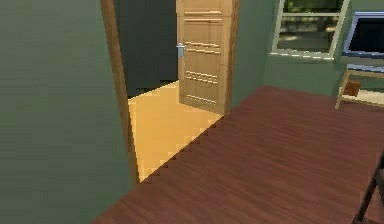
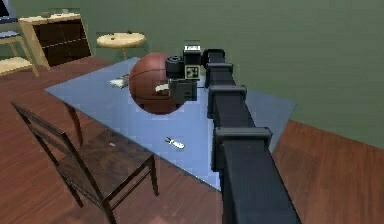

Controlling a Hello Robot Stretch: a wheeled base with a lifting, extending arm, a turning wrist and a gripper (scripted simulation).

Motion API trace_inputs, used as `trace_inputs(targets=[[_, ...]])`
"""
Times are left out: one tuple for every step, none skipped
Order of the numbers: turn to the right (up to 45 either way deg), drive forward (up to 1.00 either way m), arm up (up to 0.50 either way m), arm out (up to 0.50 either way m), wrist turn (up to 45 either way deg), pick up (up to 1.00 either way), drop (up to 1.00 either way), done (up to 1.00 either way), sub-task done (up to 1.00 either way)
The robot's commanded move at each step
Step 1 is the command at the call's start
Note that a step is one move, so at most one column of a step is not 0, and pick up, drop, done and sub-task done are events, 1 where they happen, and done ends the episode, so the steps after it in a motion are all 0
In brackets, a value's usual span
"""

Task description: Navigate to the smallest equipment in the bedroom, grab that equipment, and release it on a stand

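Arm side view, step: grabbing looks to be the step in hand, judging by the arm [image 2: 235,130] stretched over the blue-grey table [image 2: 100,112] toward the basketball [image 2: 148,85]
Basketball: an orange-brown ball with dark seams, resting on the table near its middle (whether it is the smallest equipment here I cannot judge)
Gripper: the gripper [image 2: 174,90] is at the ball's right flank in this view; with the ball on the table there, I cannot tell its state or whether it holds anything
Doing it well: a ball rolls at a nudge, so meet it at mid-height and lift straight up before drawing back
Clutter: 1 small white object [image 2: 176,143] just beside the arm
Chair: 1 dark wooden chair [image 2: 95,160] at the table's near side, likely to snag a turning base
Beyond: a round pale stand [image 2: 121,40] and a dresser [image 2: 60,38], a likely drop spot
Forward view, doorway: an open wooden door [image 1: 205,55], with paler floor past it
Right corner: a window [image 1: 310,25], a screen [image 1: 365,35] and a light desk [image 1: 360,90]
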Motion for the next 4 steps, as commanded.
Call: trace_inputs(targets=[[0.0, 0.00, 0.00, 0.00, -45.0, 0.00, 0.00, 0.00, 0.00], [0.0, 0.00, 0.00, 0.00, -45.0, 0.00, 0.00, 0.00, 0.00], [0.0, 0.00, 0.00, 0.00, -30.0, 0.00, 0.00, 0.00, 0.00], [0.0, 0.00, 0.00, -0.30, 0.0, 0.00, 0.00, 0.00, 0.00]])
